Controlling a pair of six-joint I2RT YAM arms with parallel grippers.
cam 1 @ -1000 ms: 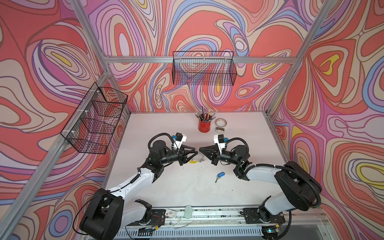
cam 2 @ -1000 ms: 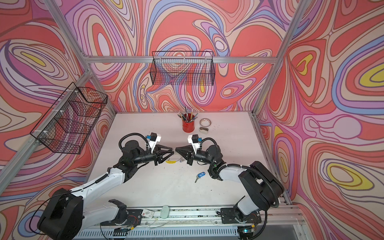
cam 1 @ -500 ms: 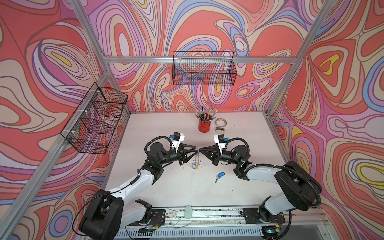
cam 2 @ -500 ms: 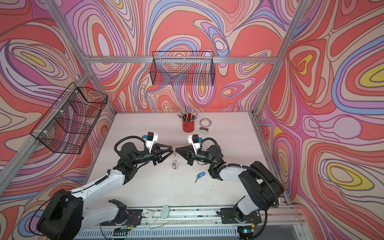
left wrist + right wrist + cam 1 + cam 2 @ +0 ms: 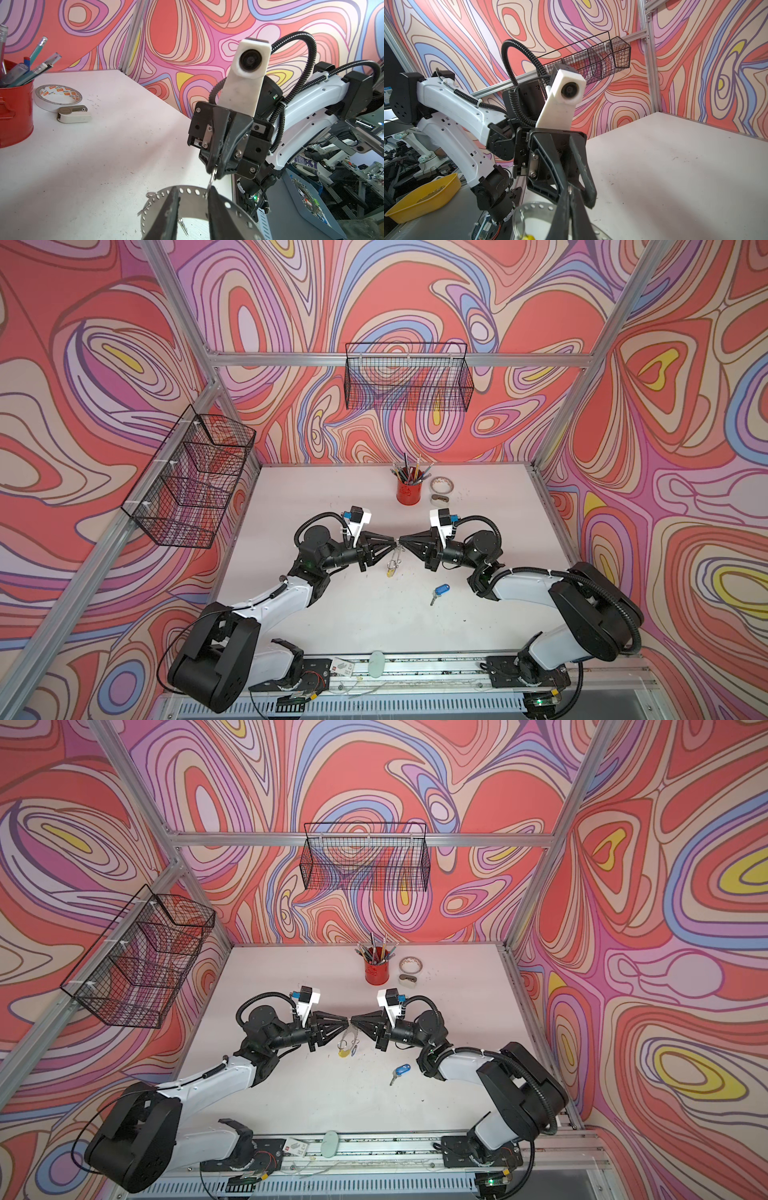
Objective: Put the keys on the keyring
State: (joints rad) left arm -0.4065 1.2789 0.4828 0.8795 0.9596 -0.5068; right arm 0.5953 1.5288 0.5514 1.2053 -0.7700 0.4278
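the two arms meet tip to tip over the middle of the white table (image 5: 332, 614), and the keyring (image 5: 392, 562) hangs just below the meeting point in both top views, its yellow segment (image 5: 343, 1052) at the low end; whether that end touches the table cannot be told. in the left wrist view the right gripper (image 5: 214, 169) is clamped tight on a small ring (image 5: 212, 180) that hooks into a hole of the keyring's perforated band, so the hoop hangs from it. the left gripper (image 5: 193, 190) stands narrowly parted, its fingers (image 5: 172, 207) in front of the band with a stretch of it showing through the gap; no pinch on the metal is visible, and whether the fingers touch it cannot be told. one key (image 5: 439, 592) with a blue tag lies flat on the table nearer the front edge on the right arm's side, well apart from both grippers. at the back of the table a red pencil tin (image 5: 408, 494) stands with a tape roll (image 5: 443, 485) just beside it.
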